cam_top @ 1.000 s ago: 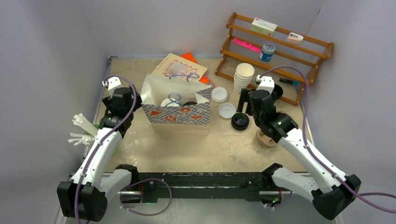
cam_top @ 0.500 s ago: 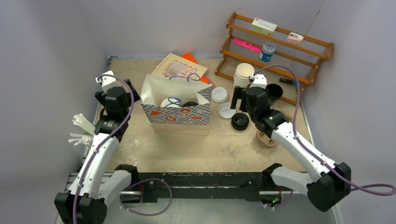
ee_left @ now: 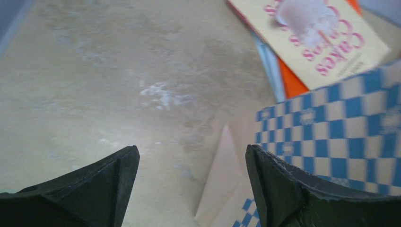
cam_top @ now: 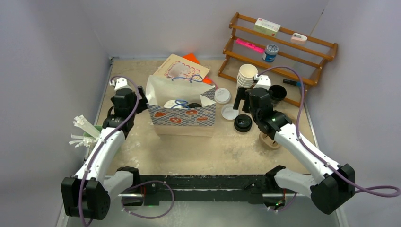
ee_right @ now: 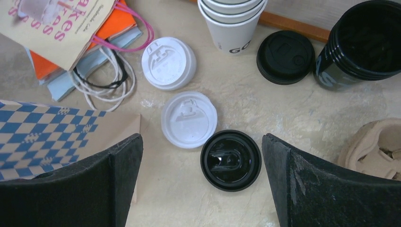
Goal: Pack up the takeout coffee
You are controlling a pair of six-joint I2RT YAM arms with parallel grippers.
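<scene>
Both arms are stretching forward with claws released: the left gripper (ee_left: 191, 151) is hanging beside the blue-checkered bag (ee_left: 331, 127) holding the white-lidded cup (cam_top: 170, 103) and black-lidded cup (cam_top: 192, 105), the right gripper (ee_right: 202, 139) over loose lids (ee_right: 169, 63), near a "Cakes" book (ee_left: 321, 38) and a "GO" cup stack (ee_right: 231, 28).

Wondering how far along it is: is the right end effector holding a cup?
No, the right end effector is open and empty, hovering over a white lid and a black lid.

Both sides extended forward, nothing held.
Left arm (cam_top: 101, 153) bent at elbow, left fingers (ee_left: 90, 189) spread wide; right arm (cam_top: 302, 146) likewise, right fingers (ee_right: 321, 189) wide, pointing down.
</scene>
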